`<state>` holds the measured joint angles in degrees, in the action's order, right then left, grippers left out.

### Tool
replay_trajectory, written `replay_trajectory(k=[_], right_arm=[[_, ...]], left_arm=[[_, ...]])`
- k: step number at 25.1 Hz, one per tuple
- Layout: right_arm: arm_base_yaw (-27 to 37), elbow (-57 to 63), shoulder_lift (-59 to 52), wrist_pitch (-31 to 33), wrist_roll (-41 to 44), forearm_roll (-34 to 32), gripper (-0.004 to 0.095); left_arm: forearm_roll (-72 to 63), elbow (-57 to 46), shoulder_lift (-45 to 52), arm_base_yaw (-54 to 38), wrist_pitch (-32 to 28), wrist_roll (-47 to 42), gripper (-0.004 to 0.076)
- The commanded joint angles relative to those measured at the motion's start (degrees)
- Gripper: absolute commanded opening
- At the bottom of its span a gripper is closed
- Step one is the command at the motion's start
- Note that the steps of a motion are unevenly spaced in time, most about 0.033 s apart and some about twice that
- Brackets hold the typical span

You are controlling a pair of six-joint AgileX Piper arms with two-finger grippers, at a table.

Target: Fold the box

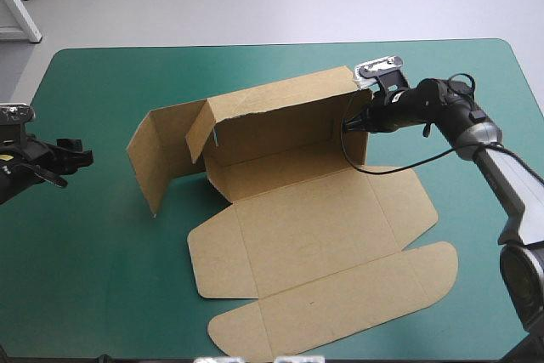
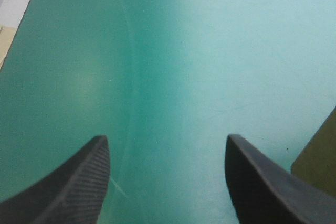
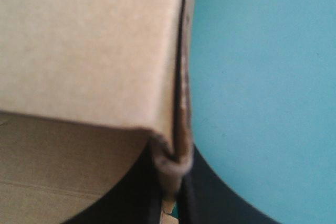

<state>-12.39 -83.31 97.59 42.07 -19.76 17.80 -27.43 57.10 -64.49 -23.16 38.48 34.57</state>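
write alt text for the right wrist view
The right gripper pinches an upright edge of the brown box, its black jaws shut on the board. Bare teal-green cover shows on one side of that edge, and the box's wall on the other.

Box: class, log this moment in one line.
box: back wall raised, front panels flat | right hand: shut on its right corner | left hand: open, over teal-green cover

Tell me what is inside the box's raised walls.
Only the bare floor of the box shows. The tilted flap hides the left corner behind it. The right gripper, shut on the right wall, covers a bit there.
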Motion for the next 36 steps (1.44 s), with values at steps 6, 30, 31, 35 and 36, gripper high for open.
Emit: replay_trajectory(k=[6, 30, 31, 35, 36], right_arm=[[0.8, -15.6, 4.7, 14.7, 10.2, -11.4, -0.0015], [1.3, -33.5, 11.4, 29.5, 10.4, -9.5, -0.0015], [1.4, -34.1, 11.8, 29.3, 10.0, -9.7, -0.0015], [1.5, -35.9, 14.4, 24.5, 8.5, -11.9, 0.0022], [1.5, -35.9, 14.4, 24.5, 8.5, -11.8, 0.0072]], left_arm=[[-2.4, 1.3, 1.2, 0.0, -0.9, 0.1, 0.0454], [-7.1, 1.4, 0.5, 0.1, 1.0, 2.6, 0.0454], [-7.2, 1.4, 0.5, 0.1, 1.1, 2.7, 0.0454], [-7.0, 1.4, 0.5, 0.7, 1.6, 2.8, 0.0454], [-7.0, 1.4, 0.5, 0.7, 1.6, 2.8, 0.0454]])
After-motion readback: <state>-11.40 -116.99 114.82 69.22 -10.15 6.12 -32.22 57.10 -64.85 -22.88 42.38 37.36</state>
